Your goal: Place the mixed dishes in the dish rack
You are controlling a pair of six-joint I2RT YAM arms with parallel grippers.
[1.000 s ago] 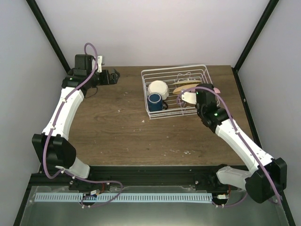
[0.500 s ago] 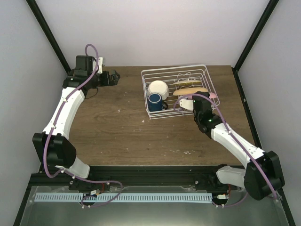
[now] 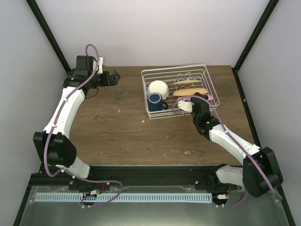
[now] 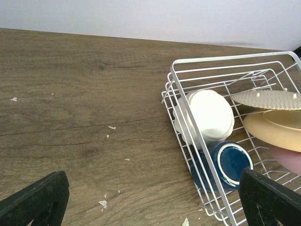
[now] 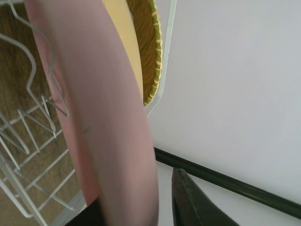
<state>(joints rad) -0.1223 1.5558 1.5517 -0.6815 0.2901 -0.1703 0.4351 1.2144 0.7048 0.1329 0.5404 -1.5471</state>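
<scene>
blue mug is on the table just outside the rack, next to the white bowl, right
No. The blue mug sits inside the dish rack, not on the table outside it, next to the white bowl. The left wrist view shows it within the rack's wires.

table (image 3: 117, 132): brown wood-grain top with a dark knot (image 4: 99, 66) towards its far edge.
flecks (image 3: 144, 121): small white chips scattered over the table, several of them near the bottom of the left wrist view.
back wall (image 3: 155, 28): plain white, meeting the table's far edge.
posts: two black bars slanting outward, a left post (image 3: 47, 35) and a right post (image 3: 256, 35).
woven disc (image 4: 268, 99): tan, ribbed and round, standing almost on edge. Its edge looks yellow-green in the right wrist view.
rail (image 3: 141, 170): black, along the table's near edge.
slotted strip (image 3: 141, 197): pale blue, running left to right below the rail.
metal sheet (image 3: 155, 214): dull grey, under the strip.
</scene>
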